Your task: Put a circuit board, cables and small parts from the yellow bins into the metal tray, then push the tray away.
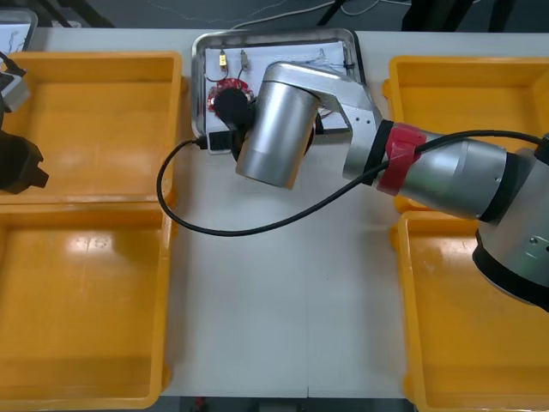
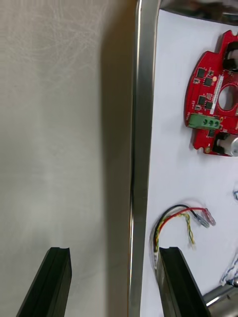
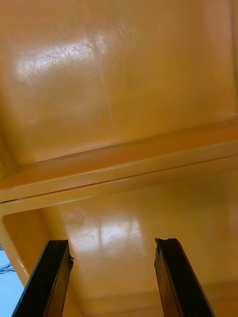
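The metal tray (image 1: 343, 43) lies at the table's far middle, white inside. My right arm (image 1: 276, 120) reaches across its near right part. My right gripper (image 2: 113, 280) is open, one finger over the table and the other inside the tray, the tray's rim (image 2: 140, 148) running between them. In the tray lie a round red circuit board (image 2: 210, 104), a red and yellow cable (image 2: 179, 220), a bit of blue and white cable (image 2: 232, 267) and a small metal part (image 2: 220, 297). The board (image 1: 225, 88) shows beside the right wrist. My left gripper (image 3: 114, 280) hangs open over the left bins, holding nothing.
Two yellow bins (image 1: 94, 112) stand at the left and two (image 1: 467, 86) at the right. The wall between the left bins (image 3: 119, 173) lies ahead of the left fingers. A black cable (image 1: 257, 227) loops from the right wrist over the table's middle. Small metal parts (image 1: 223, 58) lie at the tray's far left.
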